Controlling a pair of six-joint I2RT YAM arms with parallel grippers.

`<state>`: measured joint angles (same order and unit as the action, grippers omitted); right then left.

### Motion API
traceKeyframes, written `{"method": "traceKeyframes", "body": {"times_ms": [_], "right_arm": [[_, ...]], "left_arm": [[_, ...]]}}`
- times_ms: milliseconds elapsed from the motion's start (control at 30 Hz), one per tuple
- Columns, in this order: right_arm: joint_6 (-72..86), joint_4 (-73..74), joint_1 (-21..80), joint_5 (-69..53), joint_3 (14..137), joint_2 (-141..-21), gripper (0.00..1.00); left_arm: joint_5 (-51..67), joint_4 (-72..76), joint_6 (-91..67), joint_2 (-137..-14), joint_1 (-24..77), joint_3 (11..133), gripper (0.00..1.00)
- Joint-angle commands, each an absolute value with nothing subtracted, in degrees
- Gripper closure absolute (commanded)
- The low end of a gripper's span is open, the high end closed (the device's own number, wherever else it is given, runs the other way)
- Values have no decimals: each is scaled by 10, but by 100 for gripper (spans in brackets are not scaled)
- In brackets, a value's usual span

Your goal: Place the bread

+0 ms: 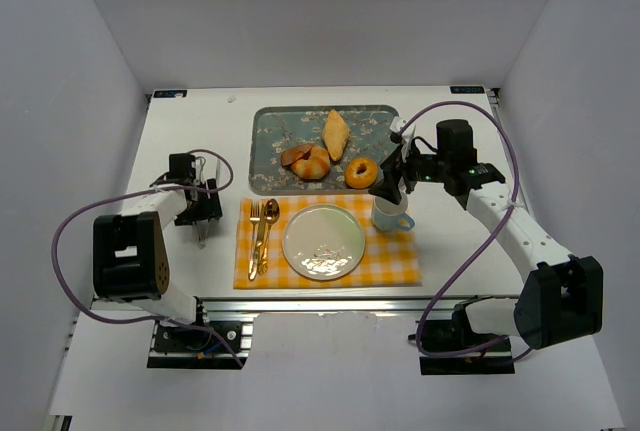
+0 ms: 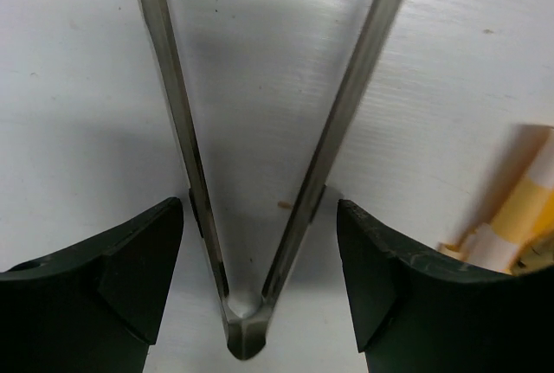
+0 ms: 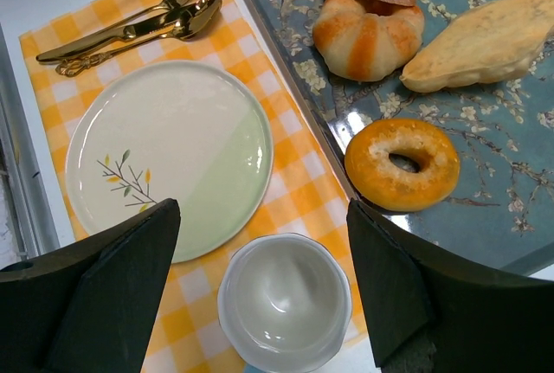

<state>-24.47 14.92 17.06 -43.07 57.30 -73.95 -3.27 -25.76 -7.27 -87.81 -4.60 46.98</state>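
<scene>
Left fingers (image 2: 104, 286) and right fingers (image 3: 95, 304) stand released; the tray (image 3: 511, 209) holds one bread (image 3: 368, 31), one doughnut (image 3: 402, 163), one pastry (image 3: 485, 40).

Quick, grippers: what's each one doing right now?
Left gripper: open, straddling the tongs, not clamping them.
Right gripper: open, empty, over the cup.

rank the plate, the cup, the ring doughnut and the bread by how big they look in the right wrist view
1. plate
2. cup, though it sits nearest the camera, so its place is unsure
3. ring doughnut and bread look about alike, so there is no ranking between them
</scene>
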Motion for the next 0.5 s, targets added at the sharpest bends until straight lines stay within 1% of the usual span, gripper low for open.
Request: {"method": "traceKeyframes", "body": {"times_ms": [0,100,233,333,367,433,467], "right_arm": [[-234,130,166,-443,577,-725,17],[-234,131,163,-441,578,-724,17],[-233,133,157,-442,579,-723,17],[-233,134,154,-441,580,-723,17],[-232,135,154,-440,580,-723,17],[-233,135,152,-440,580,-723,17],[-233,136,151,-440,580,-723,17]], "left_arm": [[-54,-225,-47,-903,-43,485,20],[-60,-209,-45,-916,-43,484,21],[-62,-186,-51,-920,-43,476,28],[-55,-180,-61,-918,-44,473,50],[-51,-181,-62,-917,-44,473,62],[-43,-183,-70,-908,-43,472,74],[-39,-189,-76,-902,-43,473,86]]}}
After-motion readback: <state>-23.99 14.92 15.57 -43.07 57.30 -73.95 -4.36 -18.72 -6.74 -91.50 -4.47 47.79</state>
